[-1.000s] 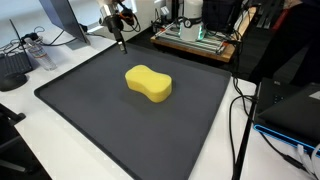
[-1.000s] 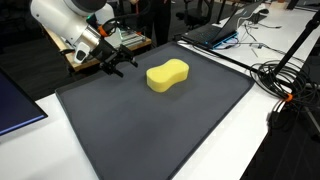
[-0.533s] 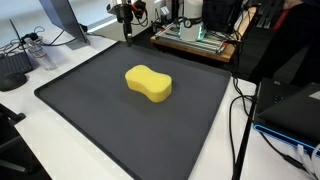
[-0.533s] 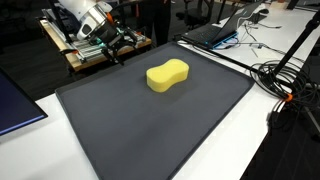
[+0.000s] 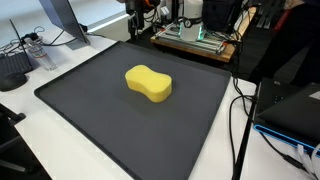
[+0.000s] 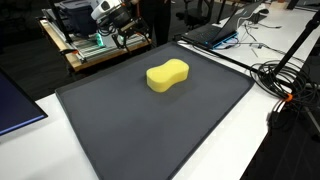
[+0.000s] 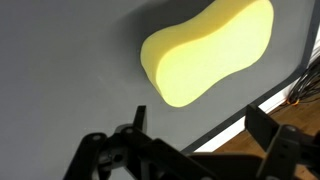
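Lab table with a dark mat [image 5: 90,110]; a yellow sponge [image 5: 148,83] lies in its middle.
The gripper [image 6: 126,33] hangs above the far edge of the mat, well apart from the sponge, its jaws wide open and holding nothing. A wooden rack [image 5: 195,42] stands just beside that edge. I think a careless swing could hit it, and an off-centre descent could push the soft sponge aside.

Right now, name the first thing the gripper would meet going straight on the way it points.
Likely the yellow sponge: in the wrist view the open gripper aims at it. Depth is unclear.
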Controlling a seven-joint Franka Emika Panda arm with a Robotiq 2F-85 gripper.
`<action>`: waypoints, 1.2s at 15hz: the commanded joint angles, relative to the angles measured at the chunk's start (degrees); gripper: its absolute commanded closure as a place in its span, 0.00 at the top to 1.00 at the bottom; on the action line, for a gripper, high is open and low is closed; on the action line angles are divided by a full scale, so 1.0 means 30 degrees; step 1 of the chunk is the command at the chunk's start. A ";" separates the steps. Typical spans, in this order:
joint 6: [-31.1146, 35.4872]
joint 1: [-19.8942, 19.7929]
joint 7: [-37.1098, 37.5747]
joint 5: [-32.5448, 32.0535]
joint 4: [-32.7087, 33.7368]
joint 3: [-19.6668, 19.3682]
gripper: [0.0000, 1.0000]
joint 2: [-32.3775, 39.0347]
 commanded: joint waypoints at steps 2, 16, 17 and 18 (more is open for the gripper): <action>0.1757 0.0279 0.3449 -0.3035 -0.0806 0.2106 1.00 -0.0180; 0.1076 0.1609 1.4386 -1.5280 -0.0691 0.2315 1.00 -0.0112; 0.1068 0.1604 1.4385 -1.5285 -0.0691 0.2292 1.00 -0.0118; 0.1059 0.1601 1.4383 -1.5287 -0.0691 0.2277 1.00 -0.0119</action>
